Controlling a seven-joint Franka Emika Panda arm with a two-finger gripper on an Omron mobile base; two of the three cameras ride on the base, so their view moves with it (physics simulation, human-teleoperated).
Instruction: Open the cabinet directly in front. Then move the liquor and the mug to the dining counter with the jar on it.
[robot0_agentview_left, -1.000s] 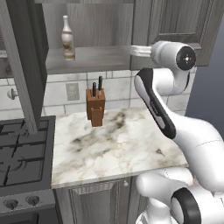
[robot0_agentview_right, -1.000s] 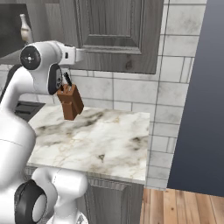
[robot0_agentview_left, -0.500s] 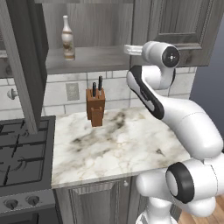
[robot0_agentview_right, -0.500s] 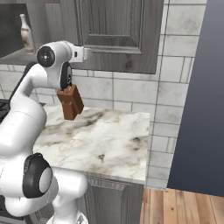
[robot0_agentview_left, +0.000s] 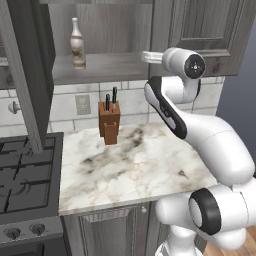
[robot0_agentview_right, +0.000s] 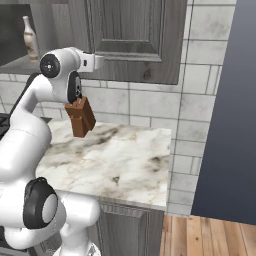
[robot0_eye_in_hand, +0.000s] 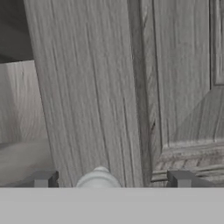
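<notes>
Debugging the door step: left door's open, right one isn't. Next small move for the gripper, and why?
Probably close the fingers on the knob of the right door. In the hand view the knob sits between the open gripper fingertips, and that door of the cabinet looks shut, while the liquor stands on the exposed shelf. Then pull.

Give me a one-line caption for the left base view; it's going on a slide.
Left cabinet door swung open, liquor on the shelf, arm reaching toward the closed right door above the knife block.
</notes>
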